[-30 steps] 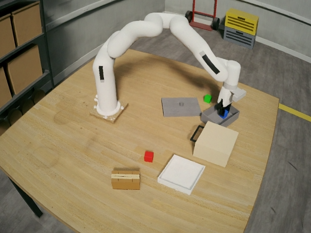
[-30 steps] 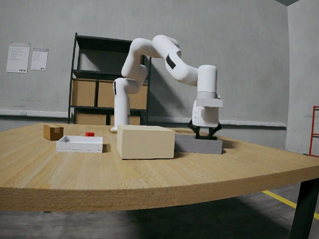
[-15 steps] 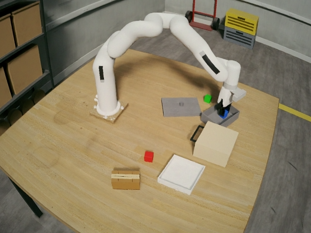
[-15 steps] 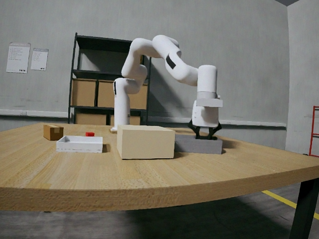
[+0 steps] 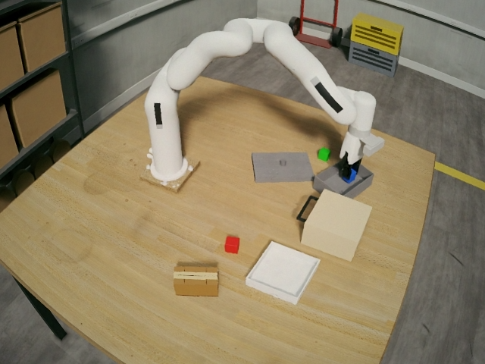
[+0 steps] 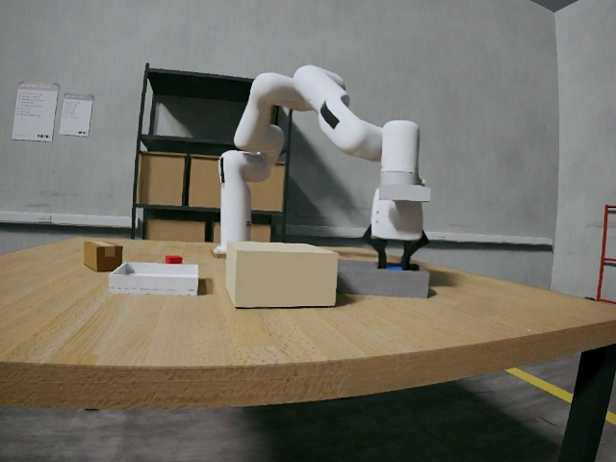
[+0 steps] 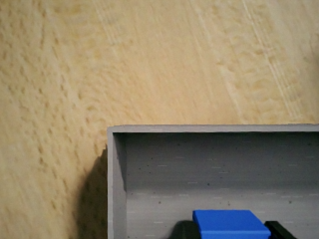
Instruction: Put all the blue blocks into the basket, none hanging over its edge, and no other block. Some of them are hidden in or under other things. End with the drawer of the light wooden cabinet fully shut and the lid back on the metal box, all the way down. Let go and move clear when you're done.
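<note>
A small cardboard box (image 5: 195,280) lay on the table (image 5: 117,219); a shelf rack (image 6: 140,149) with cartons stood behind; a red hand truck (image 5: 317,23) and a yellow-grey crate (image 5: 375,42) stood by the far wall.

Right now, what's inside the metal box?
One blue block, gripped by the gripper in the open metal box. Its lid lies beside it. The floor under the block and fingers is hidden.
</note>
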Controlling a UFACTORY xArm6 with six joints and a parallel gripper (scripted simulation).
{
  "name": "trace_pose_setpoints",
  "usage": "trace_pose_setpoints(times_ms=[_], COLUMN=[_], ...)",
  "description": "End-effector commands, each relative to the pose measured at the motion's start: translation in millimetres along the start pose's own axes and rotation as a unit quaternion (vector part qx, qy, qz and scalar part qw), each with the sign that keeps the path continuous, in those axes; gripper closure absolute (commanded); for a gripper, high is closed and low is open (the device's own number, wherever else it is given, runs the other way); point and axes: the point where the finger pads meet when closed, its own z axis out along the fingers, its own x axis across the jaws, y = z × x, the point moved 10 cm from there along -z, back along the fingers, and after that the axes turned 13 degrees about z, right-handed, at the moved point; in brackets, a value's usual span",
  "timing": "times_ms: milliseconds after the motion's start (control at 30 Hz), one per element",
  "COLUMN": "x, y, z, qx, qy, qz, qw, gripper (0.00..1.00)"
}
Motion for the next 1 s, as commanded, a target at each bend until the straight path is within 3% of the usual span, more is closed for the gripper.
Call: trace_pose_setpoints(times_ms=[0, 967], x=[-1.1, -0.5], y=[-0.6, -0.3], z=[-8.8, -116.2], qx=[0.001, 0.001], qy=[-0.003, -0.003], qz=[0.0, 0.0], qw=[1.0, 1.0], gripper=[1.0, 1.0])
